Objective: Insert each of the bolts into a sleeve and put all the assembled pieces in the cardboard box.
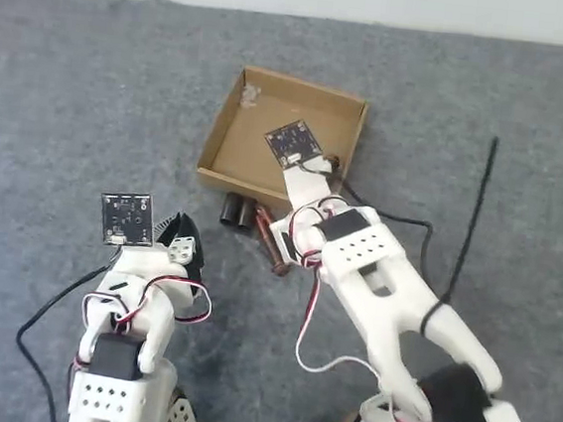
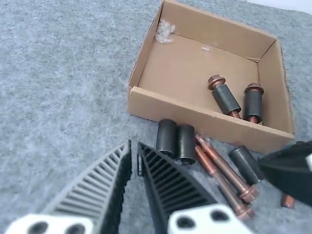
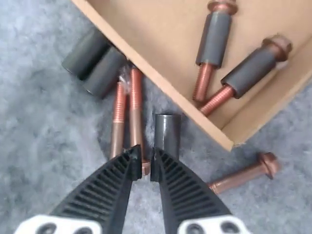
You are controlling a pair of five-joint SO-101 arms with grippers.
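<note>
The cardboard box (image 2: 190, 113) holds two assembled pieces (image 2: 225, 96) (image 2: 252, 103), a bolt in a dark sleeve each. Just outside its front wall lie two empty sleeves (image 3: 87, 49) (image 3: 106, 71) side by side, two copper bolts (image 3: 119, 118) (image 3: 136, 109), a third sleeve (image 3: 166, 130) and a further bolt (image 3: 243, 174). My right gripper (image 3: 144, 156) is shut, its tips right at the near end of the third sleeve and over a bolt's head. My left gripper (image 2: 134, 145) is shut too, a short way back from the pair of sleeves, holding nothing.
Grey carpet (image 1: 94, 83) covers the table all around. A bit of clear wrap (image 2: 165, 30) lies in the box's far corner. Black cables (image 1: 477, 205) trail beside the right arm.
</note>
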